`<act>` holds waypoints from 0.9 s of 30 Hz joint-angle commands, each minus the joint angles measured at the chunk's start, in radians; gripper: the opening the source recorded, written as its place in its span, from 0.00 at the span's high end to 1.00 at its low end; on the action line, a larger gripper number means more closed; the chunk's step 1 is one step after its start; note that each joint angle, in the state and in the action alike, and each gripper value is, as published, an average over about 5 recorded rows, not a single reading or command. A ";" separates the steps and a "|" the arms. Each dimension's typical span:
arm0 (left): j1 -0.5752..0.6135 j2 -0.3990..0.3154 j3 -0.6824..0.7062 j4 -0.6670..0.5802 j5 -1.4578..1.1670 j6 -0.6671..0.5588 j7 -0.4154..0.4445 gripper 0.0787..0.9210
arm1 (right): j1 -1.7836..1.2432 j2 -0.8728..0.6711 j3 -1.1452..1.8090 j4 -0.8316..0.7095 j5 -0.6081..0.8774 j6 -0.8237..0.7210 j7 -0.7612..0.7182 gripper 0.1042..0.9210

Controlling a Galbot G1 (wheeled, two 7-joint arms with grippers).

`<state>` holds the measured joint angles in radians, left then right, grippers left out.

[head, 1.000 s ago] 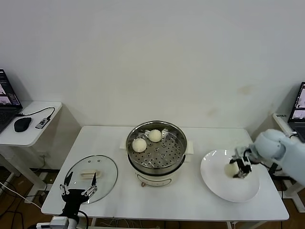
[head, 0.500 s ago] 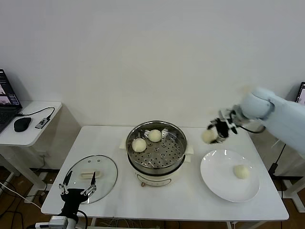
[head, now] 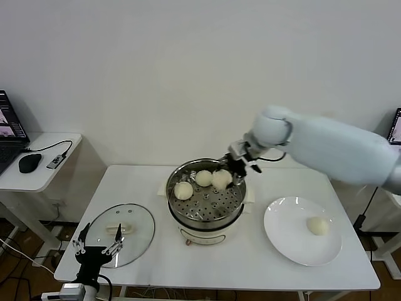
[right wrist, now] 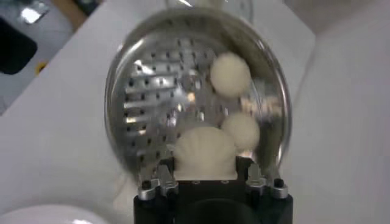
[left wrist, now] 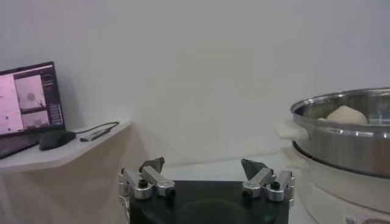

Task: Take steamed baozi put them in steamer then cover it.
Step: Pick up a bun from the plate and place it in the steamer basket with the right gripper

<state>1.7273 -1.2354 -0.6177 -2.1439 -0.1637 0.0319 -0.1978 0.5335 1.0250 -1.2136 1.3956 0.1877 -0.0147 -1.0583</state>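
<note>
Head view: my right gripper (head: 229,170) is clamped on a baozi (head: 221,179) directly over the steamer (head: 205,216), mid-surface. Left gripper (head: 97,246) idles spread wide off the front-left corner. Right wrist view: perforated tray (right wrist: 152,109) straight below.

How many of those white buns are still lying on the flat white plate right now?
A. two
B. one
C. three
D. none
B: a single baozi lies on the white plate; two others rest on the tray in the steamer, and the right gripper holds one more over it.
</note>
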 commanded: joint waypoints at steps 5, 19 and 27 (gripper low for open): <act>-0.006 -0.005 -0.003 -0.001 -0.003 0.002 0.000 0.12 | -0.009 0.226 -0.103 -0.087 -0.156 0.232 -0.001 0.38; -0.012 -0.007 -0.001 0.006 -0.007 0.000 0.000 0.12 | -0.052 0.261 -0.120 -0.112 -0.272 0.318 -0.011 0.37; -0.013 -0.011 0.002 0.008 -0.006 0.000 0.000 0.12 | -0.045 0.252 -0.123 -0.103 -0.267 0.327 -0.031 0.37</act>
<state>1.7143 -1.2460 -0.6163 -2.1368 -0.1698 0.0325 -0.1981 0.4915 1.2538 -1.3278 1.3012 -0.0461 0.2814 -1.0834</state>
